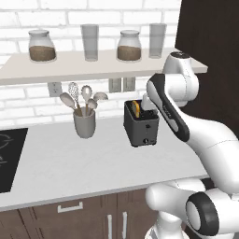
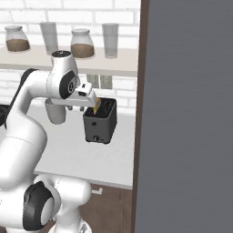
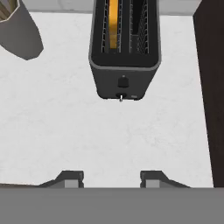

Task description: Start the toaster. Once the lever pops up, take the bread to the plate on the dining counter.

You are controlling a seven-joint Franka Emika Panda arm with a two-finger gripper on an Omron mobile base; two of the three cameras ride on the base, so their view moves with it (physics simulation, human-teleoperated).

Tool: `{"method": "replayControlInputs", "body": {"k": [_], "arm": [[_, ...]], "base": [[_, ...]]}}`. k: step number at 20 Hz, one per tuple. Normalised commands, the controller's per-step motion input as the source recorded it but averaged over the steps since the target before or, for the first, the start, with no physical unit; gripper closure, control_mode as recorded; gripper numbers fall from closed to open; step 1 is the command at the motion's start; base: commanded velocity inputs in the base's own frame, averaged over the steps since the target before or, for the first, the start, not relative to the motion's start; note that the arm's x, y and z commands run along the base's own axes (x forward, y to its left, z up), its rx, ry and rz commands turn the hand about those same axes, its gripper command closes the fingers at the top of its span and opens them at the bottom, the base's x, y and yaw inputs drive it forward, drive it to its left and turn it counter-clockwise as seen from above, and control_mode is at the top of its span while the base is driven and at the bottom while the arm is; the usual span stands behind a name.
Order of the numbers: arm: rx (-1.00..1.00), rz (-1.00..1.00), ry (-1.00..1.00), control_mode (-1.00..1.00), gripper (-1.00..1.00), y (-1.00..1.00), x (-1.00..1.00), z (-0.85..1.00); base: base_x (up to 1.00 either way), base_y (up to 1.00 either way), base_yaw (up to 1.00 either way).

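Observation:
The dark grey toaster [image 1: 141, 125] [image 2: 101, 122] [image 3: 124, 48] stands on the white worktop near the dark cabinet wall. The bread [image 1: 136, 107] [image 2: 97, 106] [image 3: 113, 19] sits upright in its left slot, the orange crust edge showing above the black top. The lever [image 3: 123, 82] is a small dark tab on the narrow front face, with a small knob below it. My gripper [image 3: 111, 178] hovers above and in front of the toaster. It is open, with nothing between its fingertips [image 3: 72, 177]. The plate and the dining counter are out of view.
A grey utensil cup [image 1: 84, 122] [image 3: 19, 30] stands left of the toaster. A black cooktop [image 1: 9, 158] lies at the far left. A shelf [image 1: 70, 65] with jars and glasses hangs above. A tall dark cabinet [image 2: 191, 113] [image 3: 214, 87] closes off the right side.

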Motion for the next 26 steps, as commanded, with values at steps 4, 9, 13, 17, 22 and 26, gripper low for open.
{"method": "replayControlInputs", "body": {"k": [4,9,13,17,22,26], "arm": [[0.00,0.00,0.00,-1.00,-1.00,0.00,0.00,-0.17],[0.00,0.00,0.02,-1.00,-1.00,0.00,0.04,-0.39],[0.00,0.00,0.03,-1.00,-1.00,0.00,0.19,-0.36],[0.00,0.00,0.00,-1.00,1.00,0.01,0.17,-0.49],[0.00,0.00,-0.03,-1.00,1.00,0.01,0.24,-0.49],[0.00,0.00,-0.04,-1.00,1.00,0.00,0.35,-0.22]], "base": [[0.00,0.00,0.00],[0.00,0.00,0.00],[0.00,0.00,0.00],[0.00,0.00,0.00],[0.00,0.00,0.00],[0.00,0.00,0.00]]}}
